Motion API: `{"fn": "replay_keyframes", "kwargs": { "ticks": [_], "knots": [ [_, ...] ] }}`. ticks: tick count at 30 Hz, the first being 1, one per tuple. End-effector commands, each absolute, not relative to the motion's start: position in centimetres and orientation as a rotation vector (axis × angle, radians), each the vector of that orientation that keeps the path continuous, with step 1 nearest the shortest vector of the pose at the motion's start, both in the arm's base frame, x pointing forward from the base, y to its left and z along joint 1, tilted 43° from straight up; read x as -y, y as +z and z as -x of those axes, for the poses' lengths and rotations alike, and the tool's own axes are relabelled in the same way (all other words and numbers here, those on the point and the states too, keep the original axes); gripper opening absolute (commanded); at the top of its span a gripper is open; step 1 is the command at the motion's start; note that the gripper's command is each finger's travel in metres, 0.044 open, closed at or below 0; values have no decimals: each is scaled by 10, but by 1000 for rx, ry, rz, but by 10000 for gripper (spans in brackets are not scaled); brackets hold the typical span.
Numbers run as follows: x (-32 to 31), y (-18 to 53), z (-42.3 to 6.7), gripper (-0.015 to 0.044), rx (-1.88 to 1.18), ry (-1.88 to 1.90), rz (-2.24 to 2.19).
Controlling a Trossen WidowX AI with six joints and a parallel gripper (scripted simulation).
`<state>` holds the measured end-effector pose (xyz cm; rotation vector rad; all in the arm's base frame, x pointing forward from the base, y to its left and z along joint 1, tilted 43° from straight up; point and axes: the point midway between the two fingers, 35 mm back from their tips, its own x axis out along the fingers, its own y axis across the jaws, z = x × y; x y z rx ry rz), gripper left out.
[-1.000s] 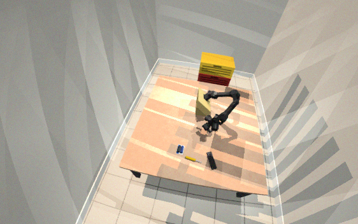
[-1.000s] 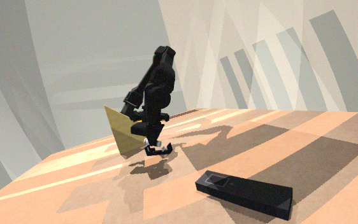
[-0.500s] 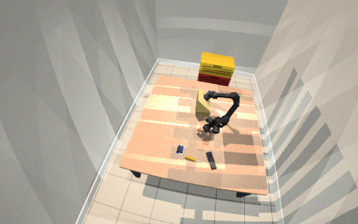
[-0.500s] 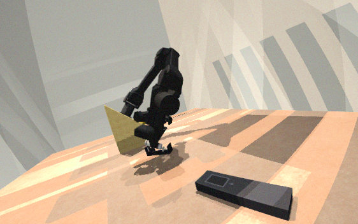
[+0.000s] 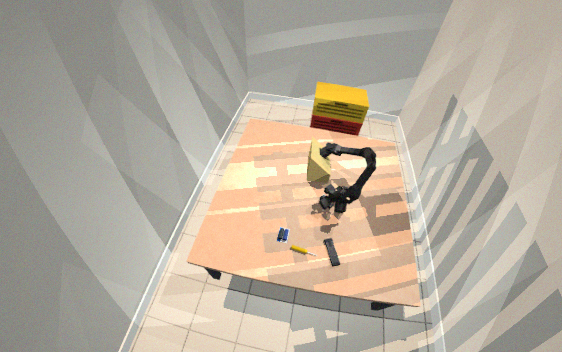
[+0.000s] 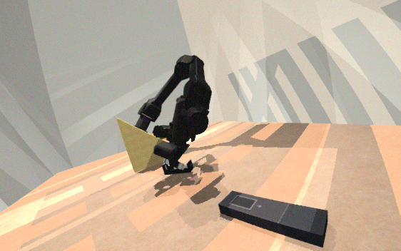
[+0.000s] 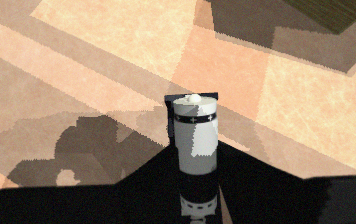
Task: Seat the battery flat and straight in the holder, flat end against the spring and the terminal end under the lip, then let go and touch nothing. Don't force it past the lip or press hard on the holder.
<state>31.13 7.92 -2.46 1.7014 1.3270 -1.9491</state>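
Gripper [image 7: 199, 200]: closed on battery [image 7: 195, 135], fingers dark against the lower edge of the wrist view. Arm [image 5: 362, 172]: black, single, folded low over the table [image 5: 240, 240], wrist close above the holder. Yellow cabinet [image 5: 340, 107]: beyond the far edge of the table, dark lines across the front too coarse to read. Tan wedge [image 6: 140, 150]: just beside the arm, behind the holder in the exterior view. Dark flat bar [image 6: 272, 217]: lying well apart from the holder, a square panel outlined on its top, no legible marking. Blue cells [image 5: 283, 234] and yellow-handled tool [image 5: 301, 249]: near the front of the table, untouched. Battery: grey-white cylinder, long axis running straight out from the gripper, raised terminal nub at the far tip, flat end back between the fingers; dark band near the tip printed with small plus signs, no brand readable. Holder [image 6: 177, 167]: small black cradle directly under the gripper; in the wrist view only a dark edge [image 7: 171, 107] visible just behind the terminal end. Battery not seated, judged short of the lip.
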Motion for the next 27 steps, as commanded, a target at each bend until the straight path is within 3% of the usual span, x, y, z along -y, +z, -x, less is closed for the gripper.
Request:
{"fn": "replay_keyframes", "kwargs": {
  "ticks": [1, 27],
  "knots": [
    [-81, -24, -315, 73, -1322, -1952, -1699],
    [-89, -16, -327, 73, -1331, -1962, -1684]
  ]
}}
